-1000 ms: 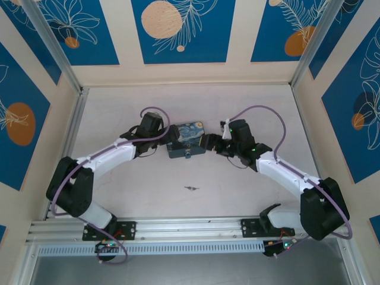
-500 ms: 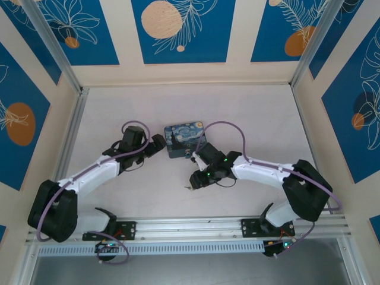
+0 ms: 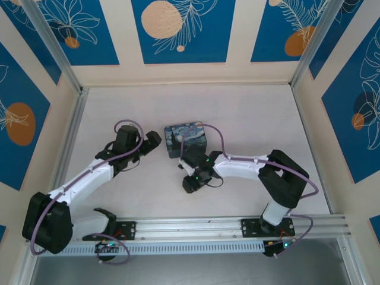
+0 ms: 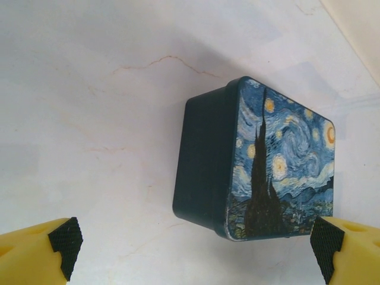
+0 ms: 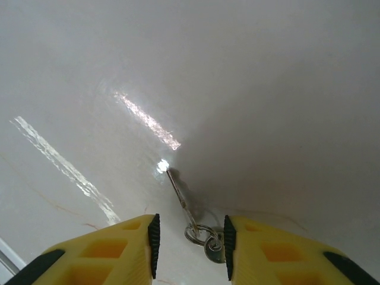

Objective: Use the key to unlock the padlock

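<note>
The key (image 5: 181, 199) is a thin grey metal key on a small ring, lying flat on the pale table. My right gripper (image 5: 191, 246) hangs over it, jaws open but narrow. The ring lies between the black pads (image 5: 154, 244) with a gap on each side. From above, the right gripper (image 3: 191, 180) sits in front of the painted box (image 3: 185, 139) and covers the key. The padlock is hidden. My left gripper (image 4: 195, 249) is wide open and holds nothing, just left of the box (image 4: 255, 172). From above, the left gripper (image 3: 152, 143) is close to the box's left side.
The blue swirl-painted box stands mid-table. Aluminium posts and painted panels wall in the table (image 3: 249, 113) on three sides. A metal rail (image 3: 190, 228) runs along the near edge by the arm bases.
My right arm swung from the box's right side toward the near edge and now sits over the key, its jaws narrower. My left gripper backed away from the box to the left.
</note>
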You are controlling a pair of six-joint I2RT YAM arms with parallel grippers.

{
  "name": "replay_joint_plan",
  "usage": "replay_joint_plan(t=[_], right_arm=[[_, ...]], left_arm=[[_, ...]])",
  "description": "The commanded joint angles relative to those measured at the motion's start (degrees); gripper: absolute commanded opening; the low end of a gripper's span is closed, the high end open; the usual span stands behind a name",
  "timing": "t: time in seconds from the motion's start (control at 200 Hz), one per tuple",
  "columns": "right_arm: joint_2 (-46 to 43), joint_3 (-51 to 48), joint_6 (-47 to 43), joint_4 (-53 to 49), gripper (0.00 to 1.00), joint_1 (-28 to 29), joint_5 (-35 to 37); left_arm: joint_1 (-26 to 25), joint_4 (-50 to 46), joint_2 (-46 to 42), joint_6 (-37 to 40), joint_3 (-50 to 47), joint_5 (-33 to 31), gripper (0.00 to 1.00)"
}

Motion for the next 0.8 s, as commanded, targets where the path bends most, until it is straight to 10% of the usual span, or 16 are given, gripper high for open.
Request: replay_joint_plan(t=[0.0,0.795], right_arm=[[1.1,1.2,-1.7,-1.6,0.36,0.8,1.0],[2.0,0.9,-1.6,-3.0,0.37,3.4,4.8]], left_arm=[[0.8,-1.6,0.8,1.0,1.5,1.7,1.00],[0.9,-0.3,2.4,0.8,1.2,3.4,1.00]])
